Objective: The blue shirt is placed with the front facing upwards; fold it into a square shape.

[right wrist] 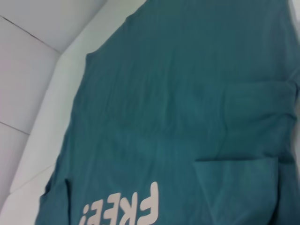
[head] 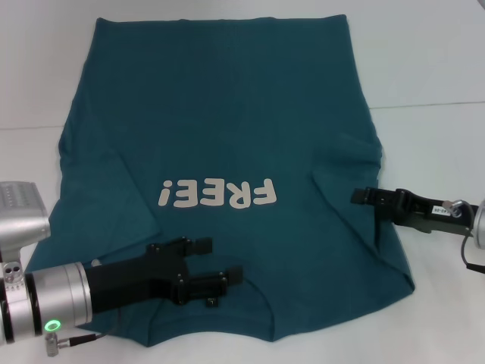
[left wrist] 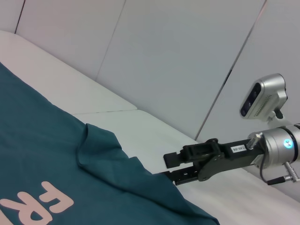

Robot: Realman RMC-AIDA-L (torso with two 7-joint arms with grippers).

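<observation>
White table (head: 439, 68) and pale wall panels (left wrist: 187, 56) surround us; on the table lies the blue shirt (head: 227, 129), spread flat with its front up, and the cream "FREE!" lettering (head: 217, 194) reads upside down in our head view; both sleeves are folded in over the body, one sleeve (head: 106, 189) on our left side and one sleeve (head: 345, 182) on our right. Our left gripper (head: 223, 262) hovers low over the collar end of the shirt, just below the lettering; its two black fingers are apart and nothing is between them. Our right gripper (head: 356, 196) is at the right edge of the shirt, just beside the folded sleeve; the fingertips reach over the cloth, but they are still open and do not hold the fabric.
</observation>
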